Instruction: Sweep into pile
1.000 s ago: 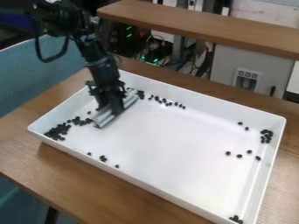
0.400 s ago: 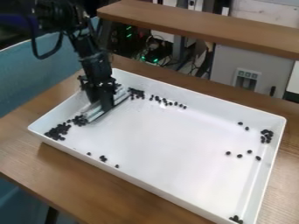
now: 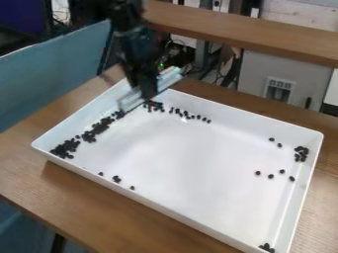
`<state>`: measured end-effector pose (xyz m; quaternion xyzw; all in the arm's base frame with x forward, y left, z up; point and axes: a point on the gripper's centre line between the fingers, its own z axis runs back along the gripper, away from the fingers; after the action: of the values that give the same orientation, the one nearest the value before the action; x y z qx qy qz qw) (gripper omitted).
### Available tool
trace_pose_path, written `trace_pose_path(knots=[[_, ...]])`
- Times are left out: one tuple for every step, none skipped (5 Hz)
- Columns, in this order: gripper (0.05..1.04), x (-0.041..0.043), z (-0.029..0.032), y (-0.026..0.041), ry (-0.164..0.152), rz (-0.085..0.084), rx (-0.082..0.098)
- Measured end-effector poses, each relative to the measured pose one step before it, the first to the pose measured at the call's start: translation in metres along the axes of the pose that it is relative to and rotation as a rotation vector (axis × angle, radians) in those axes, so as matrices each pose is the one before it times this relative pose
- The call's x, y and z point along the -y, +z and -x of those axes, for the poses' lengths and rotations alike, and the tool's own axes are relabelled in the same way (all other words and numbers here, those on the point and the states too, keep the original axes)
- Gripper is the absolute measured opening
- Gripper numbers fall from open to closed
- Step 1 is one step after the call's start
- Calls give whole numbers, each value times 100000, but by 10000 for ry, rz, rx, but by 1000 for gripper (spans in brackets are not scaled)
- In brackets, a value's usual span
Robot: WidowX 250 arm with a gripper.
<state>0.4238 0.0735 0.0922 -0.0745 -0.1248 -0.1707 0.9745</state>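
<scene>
At the upper left of the white tray [image 3: 178, 163], my gripper [image 3: 147, 91] is raised near the tray's back-left corner. It holds a pale, flat sweeping tool [image 3: 150, 89] that lies at a slant beneath it. Dark beans [image 3: 64, 148] are heaped in the left corner, and a band of them [image 3: 100, 126] runs along the left wall. Other beans [image 3: 188, 115] line the back wall. A few [image 3: 116, 179] lie near the front wall, several [image 3: 301, 153] by the right wall, and a small cluster [image 3: 267, 247] in the nearest right corner.
The tray stands on a brown wooden table [image 3: 92, 197]. Behind it, a wooden shelf [image 3: 237, 29] crosses the top right, above cables and a grey cabinet [image 3: 284, 81]. A blue-grey panel [image 3: 53, 74] stands on the left.
The gripper and tool have risen from the tray floor and moved toward the back, after shifting left. More beans now show along the left wall where the tool was.
</scene>
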Motion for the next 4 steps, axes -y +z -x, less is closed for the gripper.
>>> trace_pose_path(knots=[[381, 2934, -138, 129, -1368, 160, -396], [381, 5263, 11, -2081, -2480, 235, -1252], [381, 5127, -1896, -2047, -2576, 627, -525], [381, 2431, -1578, -981, -2282, 465, 40]])
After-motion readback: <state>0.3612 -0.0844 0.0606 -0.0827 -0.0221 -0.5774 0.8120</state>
